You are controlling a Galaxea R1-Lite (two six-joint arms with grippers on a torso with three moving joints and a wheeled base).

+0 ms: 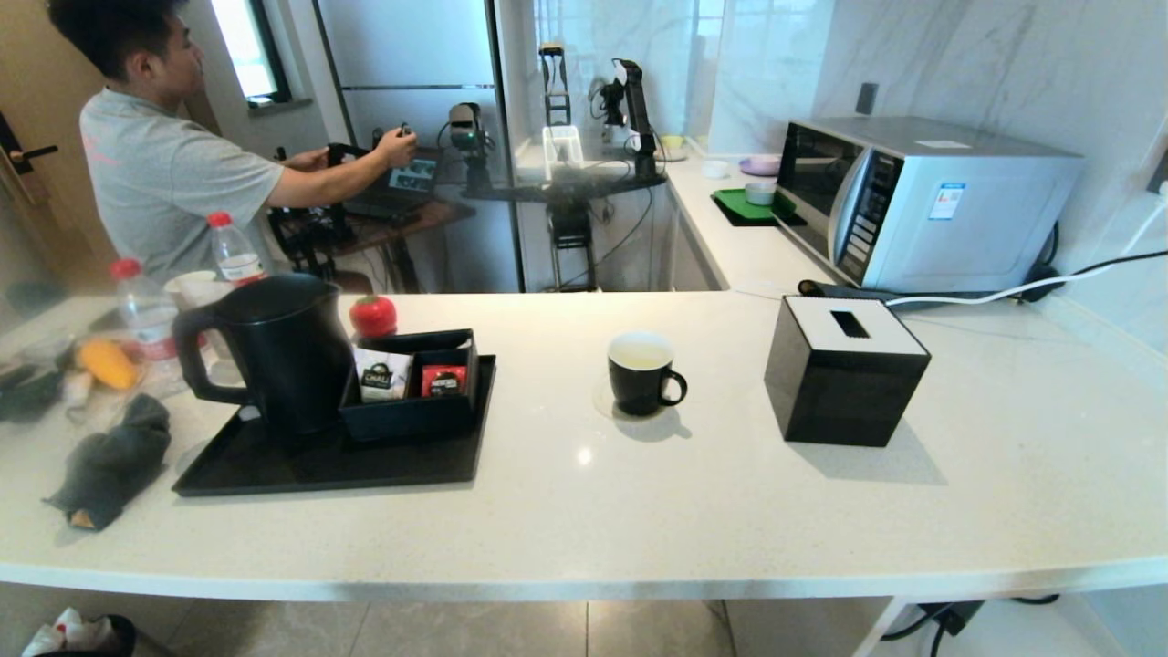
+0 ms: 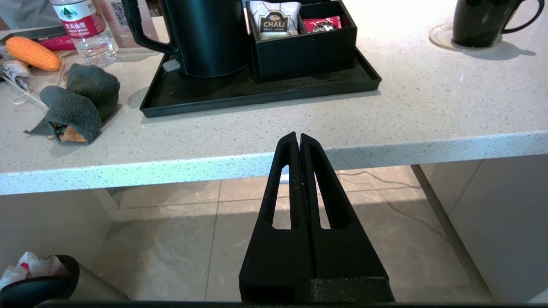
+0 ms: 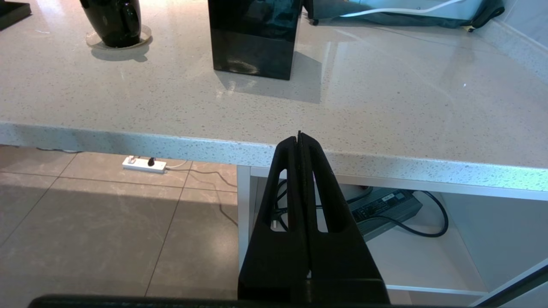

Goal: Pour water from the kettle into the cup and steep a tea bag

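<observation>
Both arms hang below the front edge of the worktop (image 1: pixel 639 511), out of the head view. The left gripper (image 2: pixel 298 139) has its fingers pressed together on nothing, tips just short of the worktop's edge, and the right gripper (image 3: pixel 299 137) is the same: fingers together, empty, low in front of the edge.

The relation that matters is kettle to left gripper. In the left wrist view the kettle (image 2: pixel 205 36) lies ahead at about 11 o'clock from the fingertips, well apart, standing upright on the black tray (image 2: pixel 257 92). Its long axis is vertical, and its loop handle (image 1: pixel 193 351) sticks out toward the robot's left, roughly 9 o'clock in the head view. So the left arm is plainly the nearer one, and I judge it would have to come in from the left side to take the handle.

The cup (image 1: pixel 643 372) stands on a clear coaster at about 3 o'clock from the kettle, between the tray and the black tissue box (image 1: pixel 844 370), with its small handle pointing right. From the right gripper it lies at about 10 o'clock, well apart.

The compartment box (image 1: pixel 415 383) on the tray holds a white CHALI packet (image 2: pixel 274 21) and a red packet (image 2: pixel 321 25); no loose tea bag shows
</observation>
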